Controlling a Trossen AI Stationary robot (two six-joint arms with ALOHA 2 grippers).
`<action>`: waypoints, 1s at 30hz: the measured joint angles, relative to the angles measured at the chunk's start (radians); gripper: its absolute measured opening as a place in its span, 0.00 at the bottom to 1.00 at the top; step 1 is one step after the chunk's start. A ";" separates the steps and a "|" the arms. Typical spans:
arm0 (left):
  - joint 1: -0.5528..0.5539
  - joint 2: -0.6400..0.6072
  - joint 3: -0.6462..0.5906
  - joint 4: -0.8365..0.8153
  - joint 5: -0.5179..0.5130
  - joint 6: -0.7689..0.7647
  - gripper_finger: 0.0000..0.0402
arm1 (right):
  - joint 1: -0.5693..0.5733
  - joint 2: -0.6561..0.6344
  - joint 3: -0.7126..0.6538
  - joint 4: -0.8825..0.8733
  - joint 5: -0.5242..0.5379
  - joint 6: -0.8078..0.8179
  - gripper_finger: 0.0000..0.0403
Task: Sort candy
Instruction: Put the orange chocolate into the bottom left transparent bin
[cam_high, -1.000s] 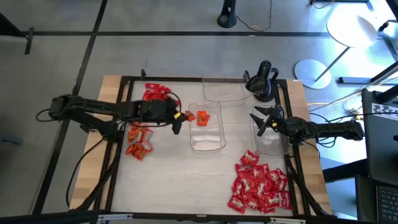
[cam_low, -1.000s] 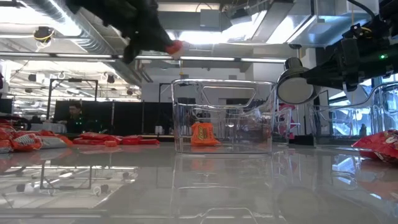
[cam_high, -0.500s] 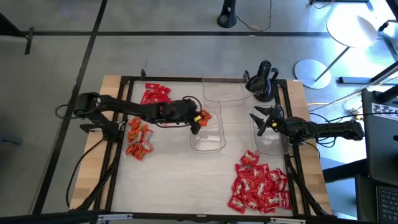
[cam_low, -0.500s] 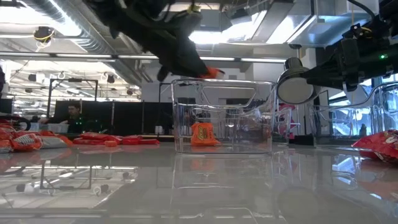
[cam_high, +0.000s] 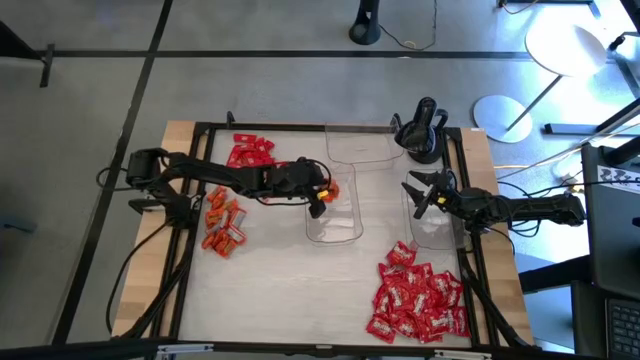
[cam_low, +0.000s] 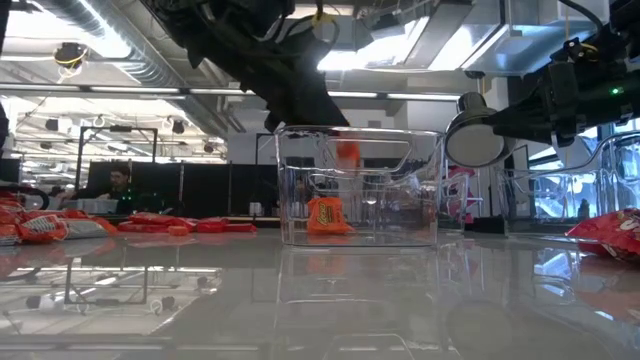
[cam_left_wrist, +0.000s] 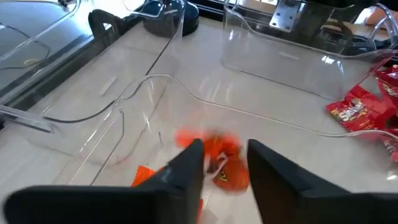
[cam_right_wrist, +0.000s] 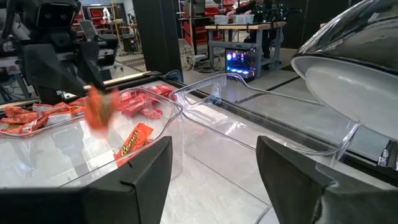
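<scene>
Here the step in hand is the drop of one orange wrapped sweet (cam_low: 347, 152) into the clear rectangular plastic tray at mid-worktop (cam_high: 333, 226).

Left to right in the high view: the mixed orange and red-and-white sweets (cam_high: 222, 224) lie heaped at the left of the pale worktop (cam_high: 280, 290), with a pile of plain red wrapped sweets (cam_high: 250, 152) behind them. The left hand (cam_high: 318, 195) is stretched over the near-left rim of the central tray. A second clear tray (cam_high: 360, 145) stands behind it. The right hand (cam_high: 412, 193) waits above a third clear tray (cam_high: 432, 225) at the right edge, and the large heap of red sweets with white marks (cam_high: 418, 300) lies at front right.

The left hand's fingers stand parted and grip nothing; the sweet appears released and is caught blurred in mid-fall. The right hand's fingers are spread wide and empty.

By judgement, the next move calls for the left arm to lift clear of the tray wall and return to the left-hand heap for another orange piece.

The low view shows the falling sweet inside the tray walls, above an orange sweet already on the tray floor (cam_low: 322, 215). The left wrist view shows the gap between the fingers (cam_left_wrist: 186, 171); the high view shows neither clearly.
</scene>
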 joint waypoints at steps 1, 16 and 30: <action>0.000 0.000 0.000 -0.001 0.000 -0.001 0.36 | 0.000 0.000 0.000 0.000 0.000 0.000 0.57; -0.053 -0.237 0.152 -0.779 0.038 -0.249 0.55 | 0.000 0.000 0.000 0.000 0.003 0.000 0.57; -0.131 -0.365 0.070 -1.222 0.030 -0.677 0.50 | 0.000 0.000 0.000 0.000 0.002 0.000 0.57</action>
